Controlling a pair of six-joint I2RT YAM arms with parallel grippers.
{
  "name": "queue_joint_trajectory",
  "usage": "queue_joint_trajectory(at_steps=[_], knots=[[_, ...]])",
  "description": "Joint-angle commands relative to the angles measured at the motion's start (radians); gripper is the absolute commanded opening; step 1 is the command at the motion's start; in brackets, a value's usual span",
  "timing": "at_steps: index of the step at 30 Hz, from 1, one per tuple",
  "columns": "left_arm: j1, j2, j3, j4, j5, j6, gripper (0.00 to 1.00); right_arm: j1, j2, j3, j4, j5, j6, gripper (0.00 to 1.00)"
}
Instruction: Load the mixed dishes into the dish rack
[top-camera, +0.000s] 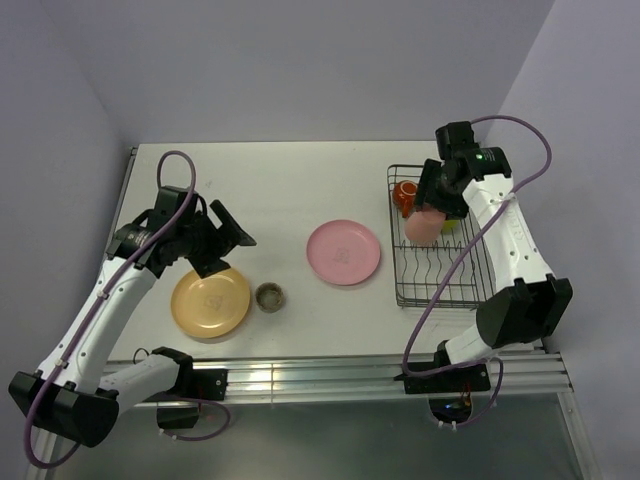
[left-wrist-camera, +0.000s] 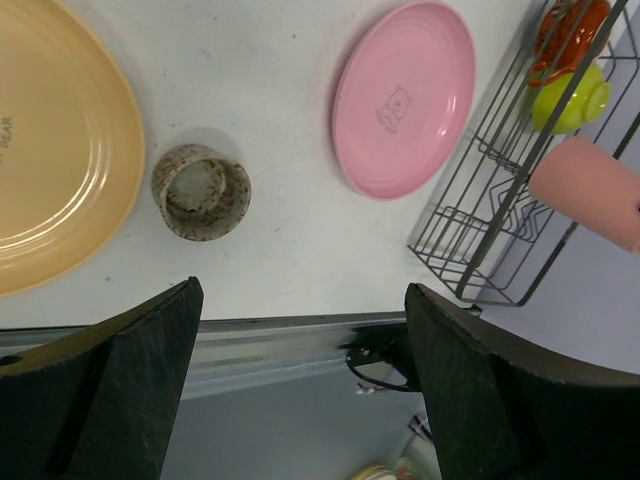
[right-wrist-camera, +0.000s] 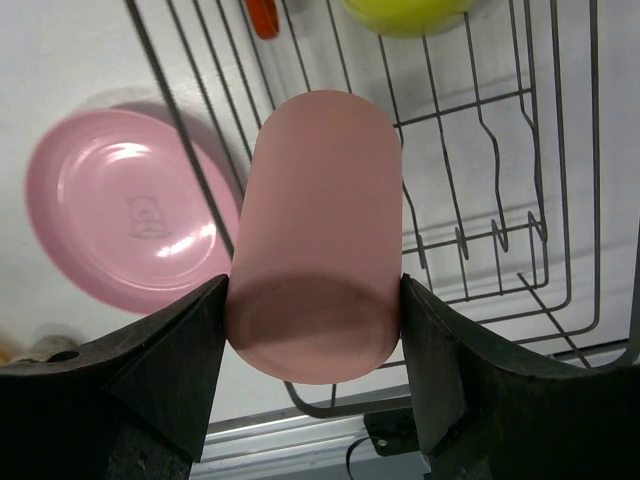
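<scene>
Pale orange plate (top-camera: 210, 303) to dish rack (top-camera: 425, 304): our holdings, near to far

1. Pale orange plate: we list it flat by the near-left corner of the table (top-camera: 280, 180).
2. Small grey-beige cup (top-camera: 270, 296): upright, mouth up, just right of that plate, not touching it.
3. Left gripper (left-wrist-camera: 302, 295): we find it above these two, jaws wide apart, holding nothing.
4. Pink plate (top-camera: 343, 252): flat, mid-table, left of the rack.
5. Dish rack: along the table's right edge.
6. Right gripper (right-wrist-camera: 315, 290): clamped on the salmon tumbler (right-wrist-camera: 318, 240), which lies on its side above the rack's left half.
7. Red mug (top-camera: 404, 196) and lime-green bowl (left-wrist-camera: 570, 98): we count both inside the rack's far end, mug at the far-left corner.
</scene>
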Motion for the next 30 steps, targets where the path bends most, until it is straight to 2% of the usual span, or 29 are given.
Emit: queue_joint_trajectory(at_steps=[1, 8, 21, 30], knots=[[-0.03, 0.005, 0.014, -0.016, -0.065, 0.063, 0.88, 0.002, 0.01, -0.036, 0.06, 0.063, -0.034, 0.0], [-0.073, 0.013, 0.025, -0.016, -0.067, 0.064, 0.87, 0.026, 0.051, -0.05, 0.117, 0.084, -0.035, 0.0], [-0.086, 0.023, 0.019, -0.021, -0.067, 0.064, 0.86, 0.114, 0.035, 0.107, 0.056, 0.124, 0.008, 0.0], [-0.104, 0.017, -0.001, -0.03, -0.061, 0.065, 0.86, 0.114, 0.13, 0.045, 0.133, 0.165, -0.02, 0.0]])
